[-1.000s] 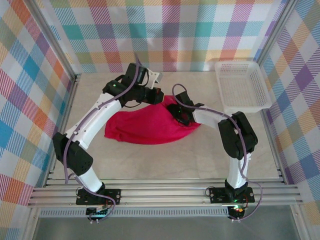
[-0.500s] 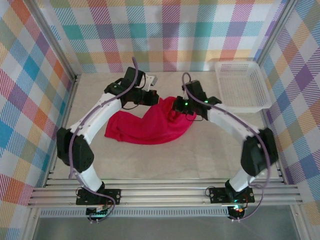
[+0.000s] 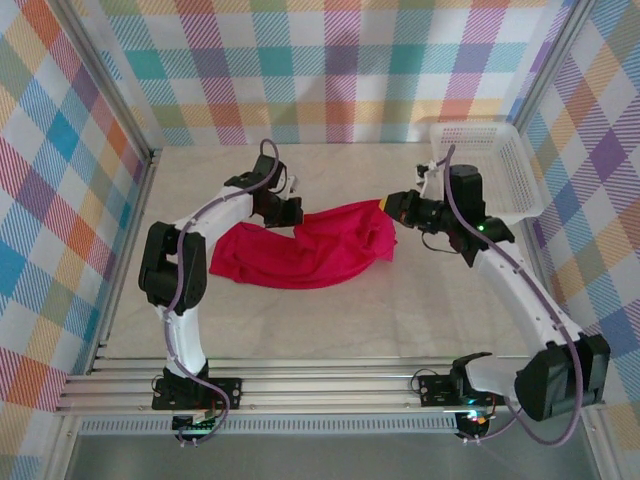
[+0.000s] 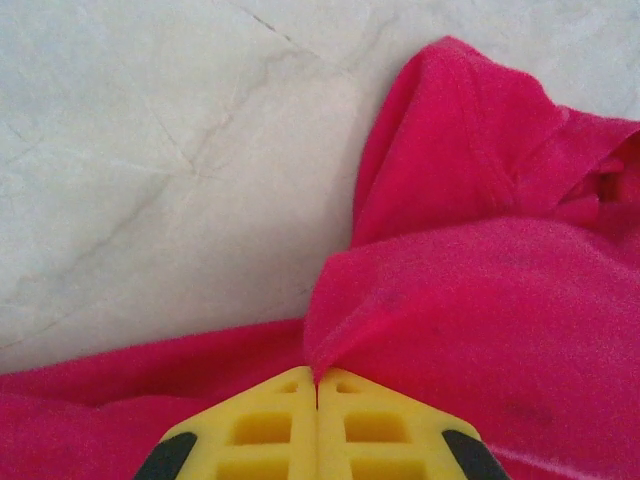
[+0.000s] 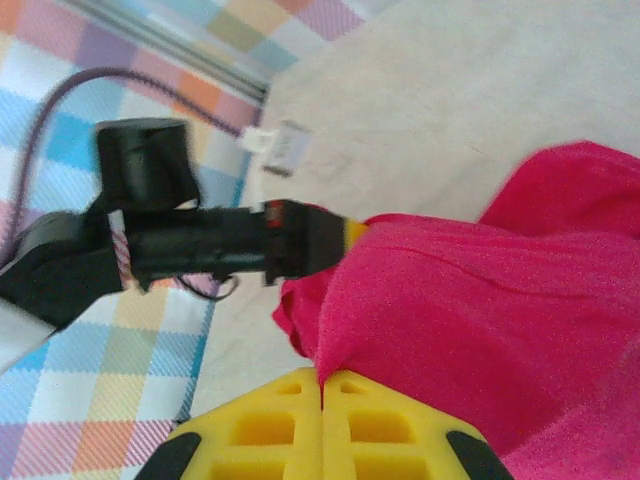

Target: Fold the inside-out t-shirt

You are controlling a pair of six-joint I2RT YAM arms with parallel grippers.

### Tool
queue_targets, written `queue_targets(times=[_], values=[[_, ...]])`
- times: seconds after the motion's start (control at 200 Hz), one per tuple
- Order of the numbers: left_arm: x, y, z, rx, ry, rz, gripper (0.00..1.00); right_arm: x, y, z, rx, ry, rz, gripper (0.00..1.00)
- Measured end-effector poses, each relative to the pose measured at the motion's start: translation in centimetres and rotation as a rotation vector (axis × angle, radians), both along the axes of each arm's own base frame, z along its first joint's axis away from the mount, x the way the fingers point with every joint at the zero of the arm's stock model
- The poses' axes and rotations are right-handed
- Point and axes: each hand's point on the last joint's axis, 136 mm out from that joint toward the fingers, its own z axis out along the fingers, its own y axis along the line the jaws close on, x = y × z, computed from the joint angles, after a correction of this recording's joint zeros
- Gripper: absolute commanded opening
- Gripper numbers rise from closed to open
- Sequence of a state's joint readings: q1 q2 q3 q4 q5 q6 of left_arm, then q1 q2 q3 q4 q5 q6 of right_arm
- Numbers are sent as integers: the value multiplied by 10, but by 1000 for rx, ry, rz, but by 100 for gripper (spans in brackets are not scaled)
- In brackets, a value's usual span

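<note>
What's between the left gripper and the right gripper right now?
The red t-shirt: in the top view its bunched upper edge runs from the left gripper to the right gripper, both shut on it.

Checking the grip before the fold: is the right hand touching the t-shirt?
Touching. The right wrist view shows the right hand shut on a pinched ridge of the t-shirt.

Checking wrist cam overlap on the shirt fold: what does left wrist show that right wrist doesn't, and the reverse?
Left wrist, not right: a stitched hem of the shirt, its seam lines sharp, against a wide stretch of bare table.
Right wrist, not left: the left arm reaching to the shirt's far edge, with the plaid wall and a metal rail behind it.
Both: red shirt on the pale table, and that arm's own yellow jaws shut on a pinched fold.
</note>
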State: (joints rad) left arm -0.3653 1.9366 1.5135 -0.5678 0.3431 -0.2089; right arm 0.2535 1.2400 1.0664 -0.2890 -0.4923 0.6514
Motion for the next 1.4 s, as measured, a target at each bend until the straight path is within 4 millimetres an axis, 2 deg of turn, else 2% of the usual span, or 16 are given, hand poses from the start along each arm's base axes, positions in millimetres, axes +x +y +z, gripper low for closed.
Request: queue_targets(times=[0.065, 0.15, 0.225, 0.29, 0.37, 0.43, 0.5, 0.61, 0.875, 1.045, 1.085, 1.125, 1.155, 1.21, 1.25, 1.4], values=[[-8, 0, 5, 4, -10, -13, 22, 12, -7, -27, 16, 90, -35, 0], [-17, -2, 25, 3, -60, -42, 41, 28, -16, -75, 28, 231, -84, 0], [-26, -11, 54, -14, -129, -76, 46, 36, -21, -113, 30, 356, -117, 0], [-40, -26, 80, -40, -198, -127, 47, 37, -21, -129, 34, 414, -123, 0], [-64, -49, 102, -83, -261, -203, 48, 36, -19, -129, 48, 428, -121, 0], [-82, -68, 108, -120, -288, -263, 50, 36, -18, -122, 56, 414, -118, 0], [-99, -90, 104, -156, -298, -326, 52, 36, -18, -114, 61, 395, -115, 0], [-117, -119, 82, -174, -276, -395, 54, 34, -18, -102, 67, 365, -113, 0], [-113, -169, 32, -200, -241, -442, 62, 34, -18, -84, 79, 324, -111, 0], [-96, -191, 25, -213, -266, -431, 62, 32, -17, -81, 84, 322, -105, 0], [-92, -195, 26, -218, -278, -427, 60, 32, -17, -80, 84, 322, -105, 0], [-87, -199, 28, -225, -287, -421, 53, 31, -17, -80, 85, 323, -103, 0], [-84, -202, 30, -233, -292, -416, 43, 31, -17, -80, 86, 324, -102, 0], [-78, -208, 32, -241, -307, -420, 14, 30, -17, -80, 85, 326, -102, 0], [-75, -211, 34, -244, -313, -419, 0, 30, -17, -80, 84, 329, -102, 0], [-75, -210, 37, -217, -312, -440, 0, 28, -25, -85, 25, 339, -125, 0]])
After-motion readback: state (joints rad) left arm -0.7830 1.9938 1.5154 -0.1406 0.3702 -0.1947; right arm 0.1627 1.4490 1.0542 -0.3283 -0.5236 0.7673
